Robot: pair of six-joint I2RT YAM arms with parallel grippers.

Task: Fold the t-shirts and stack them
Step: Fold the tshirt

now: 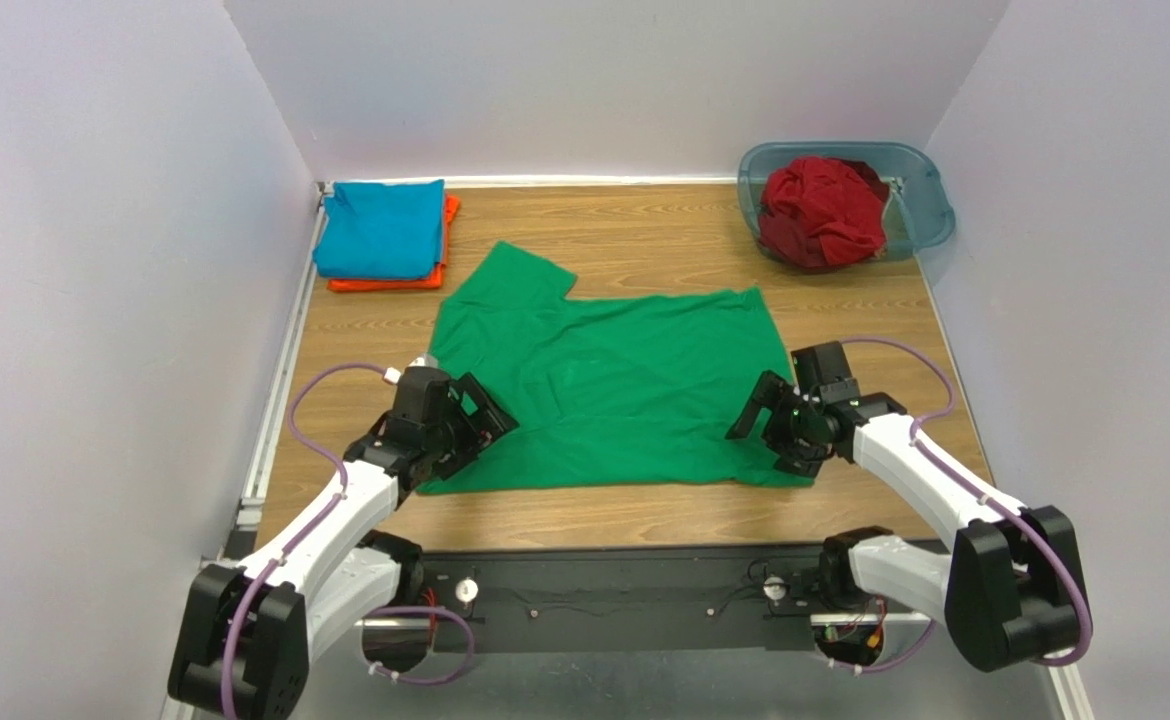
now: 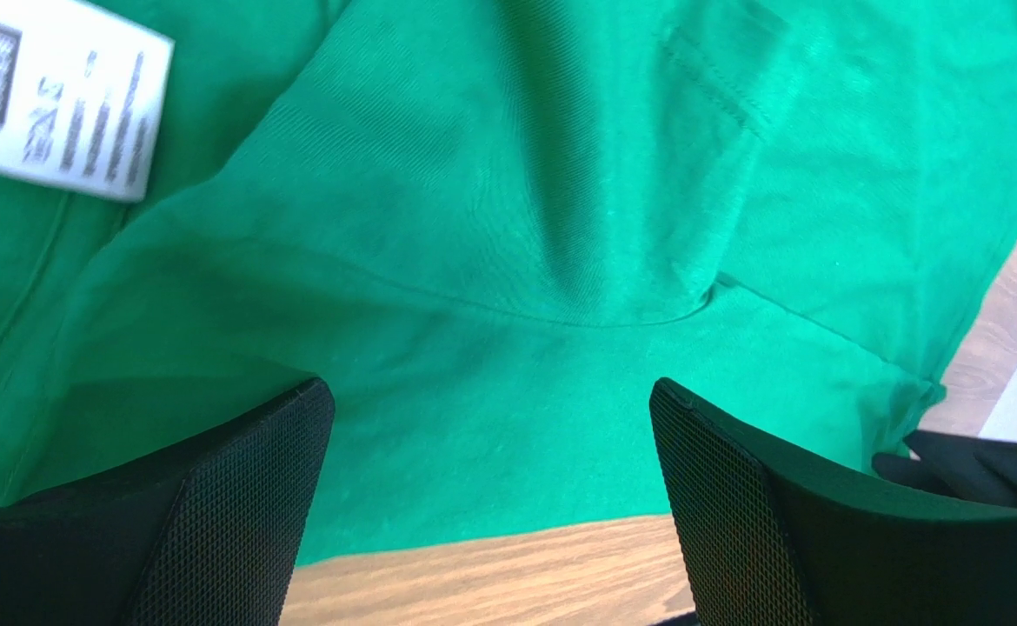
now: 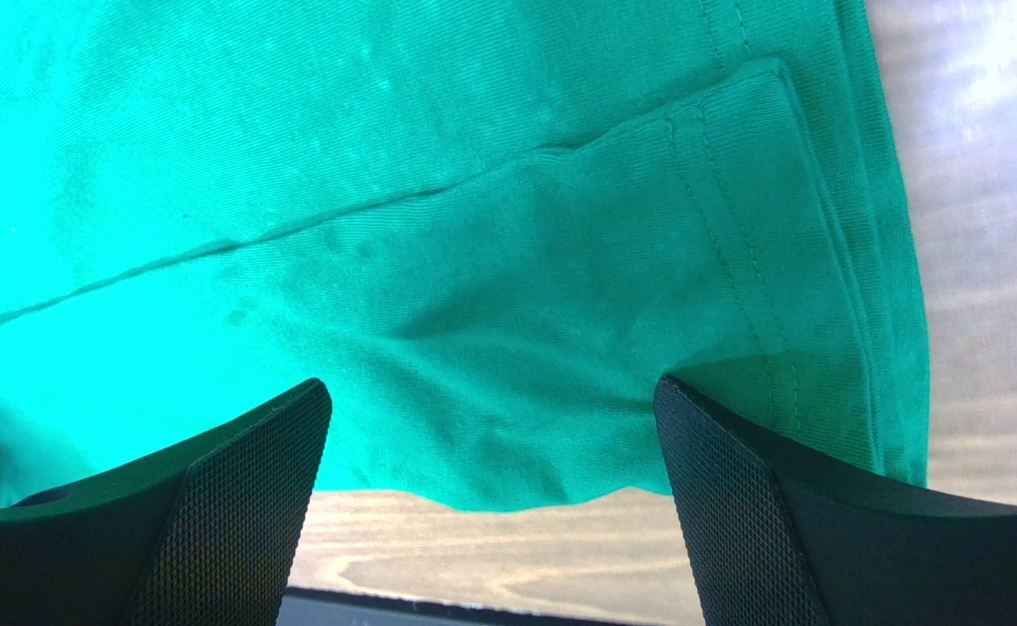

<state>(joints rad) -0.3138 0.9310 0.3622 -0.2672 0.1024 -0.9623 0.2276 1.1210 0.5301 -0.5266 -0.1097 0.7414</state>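
A bright green t-shirt [image 1: 606,383] lies spread on the wooden table, one sleeve pointing to the far left. Its white tag [image 2: 57,98] shows in the left wrist view. My left gripper [image 1: 474,425] hovers open over the shirt's near left corner, the cloth [image 2: 501,261] below the jaws. My right gripper [image 1: 769,428] hovers open over the near right corner, above the hemmed edge [image 3: 762,261]. Neither holds anything. A teal-blue t-shirt [image 1: 381,228] lies folded on an orange one [image 1: 396,279] at the far left. A dark red t-shirt [image 1: 821,212] sits crumpled in the tub.
A translucent blue-grey tub [image 1: 922,188] stands at the far right corner. White walls close in the table on three sides. Bare wood [image 1: 621,518] runs between the shirt's near edge and the black base rail [image 1: 621,593].
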